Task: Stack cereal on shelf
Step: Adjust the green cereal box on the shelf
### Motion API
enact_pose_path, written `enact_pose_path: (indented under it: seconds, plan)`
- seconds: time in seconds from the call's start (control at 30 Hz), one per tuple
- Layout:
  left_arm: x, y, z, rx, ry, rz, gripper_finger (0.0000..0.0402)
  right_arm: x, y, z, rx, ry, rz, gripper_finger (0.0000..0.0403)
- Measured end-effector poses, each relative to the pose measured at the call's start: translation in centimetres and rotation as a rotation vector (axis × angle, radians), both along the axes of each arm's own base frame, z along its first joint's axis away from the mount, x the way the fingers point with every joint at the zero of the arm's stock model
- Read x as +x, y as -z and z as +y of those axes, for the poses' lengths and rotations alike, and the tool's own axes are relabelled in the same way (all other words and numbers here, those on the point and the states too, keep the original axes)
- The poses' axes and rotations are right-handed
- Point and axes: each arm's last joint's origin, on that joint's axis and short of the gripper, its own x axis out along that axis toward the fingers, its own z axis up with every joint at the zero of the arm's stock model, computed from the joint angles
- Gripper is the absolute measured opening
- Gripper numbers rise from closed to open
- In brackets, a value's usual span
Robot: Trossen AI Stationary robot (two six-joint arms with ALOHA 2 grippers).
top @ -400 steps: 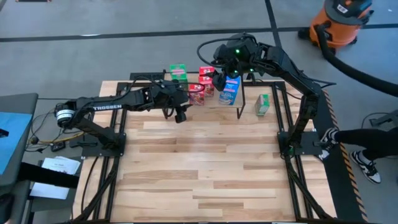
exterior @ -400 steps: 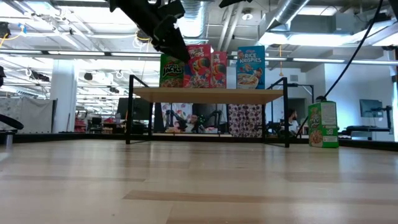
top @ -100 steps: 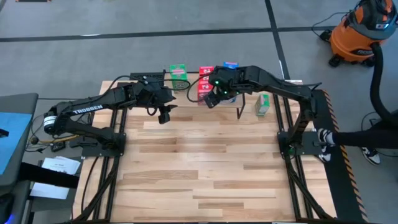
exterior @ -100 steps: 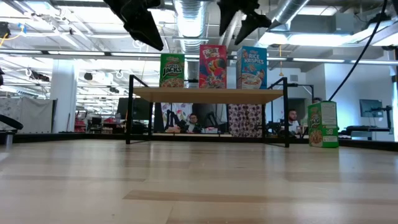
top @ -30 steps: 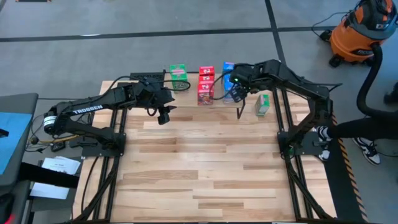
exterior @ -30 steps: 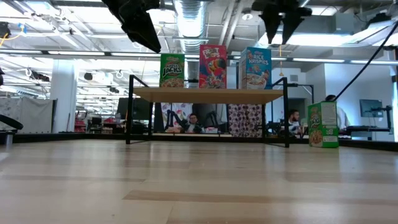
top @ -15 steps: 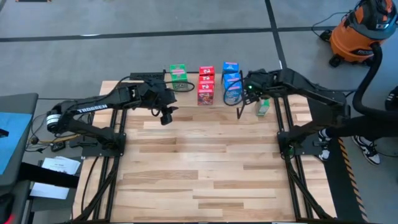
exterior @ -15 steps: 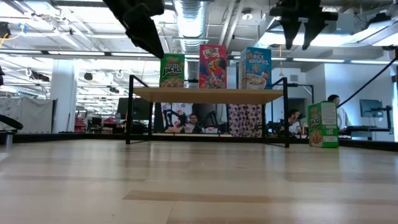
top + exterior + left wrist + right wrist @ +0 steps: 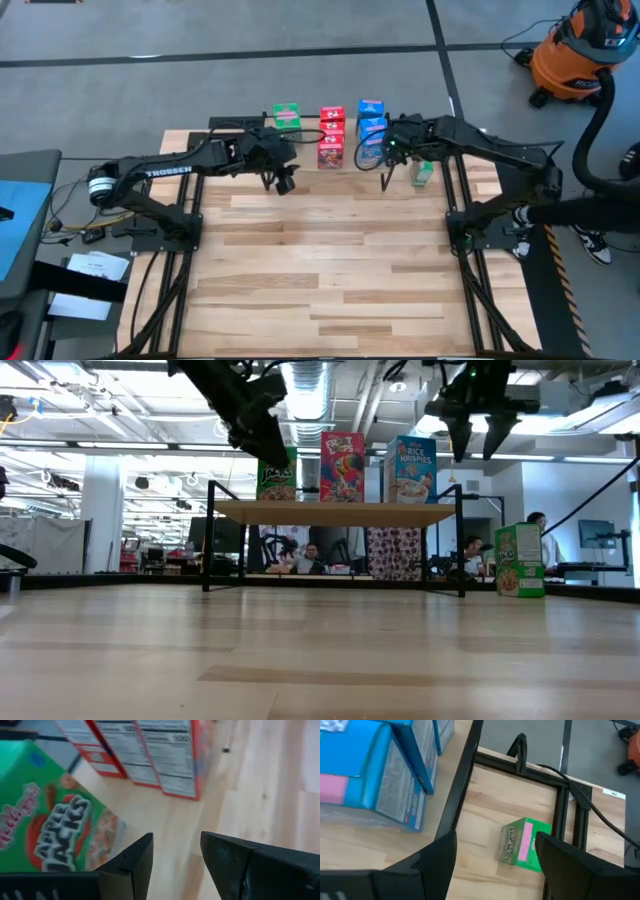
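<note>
Green box stands alone on the tabletop, off the shelf's right end, upright, long axis vertical. Other boxes are on the shelf: green, red, blue. How many sit in each row I can't count.

Right gripper hovers over the shelf's right end, fingers spread wide, nothing between them. In its wrist view the green box sits ahead in the gap between the fingers, below and past the shelf leg. The right arm is clearly nearer, so it's probably the pick arm.

Left gripper hangs at the shelf's left front edge, near the shelf's green box. Its fingers are narrowly parted with nothing visibly held; whether that counts as released I can't tell.
</note>
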Motion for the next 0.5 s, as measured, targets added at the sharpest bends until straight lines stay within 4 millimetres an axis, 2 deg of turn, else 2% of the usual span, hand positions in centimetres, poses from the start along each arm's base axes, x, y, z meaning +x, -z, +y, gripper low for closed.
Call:
enact_pose_path:
  seconds: [0.17,0.5]
  plan:
    - [0.9,0.8,0.5,0.053,-0.057,0.018,0.0155,0.1,0.3,-0.7,0.001,0.02,0.02,0.0291]
    - [2.4,2.3,1.1,0.077,-0.045,0.034,0.0155,-0.2,0.3,-1.3,-0.001,0.041,0.027,0.0291]
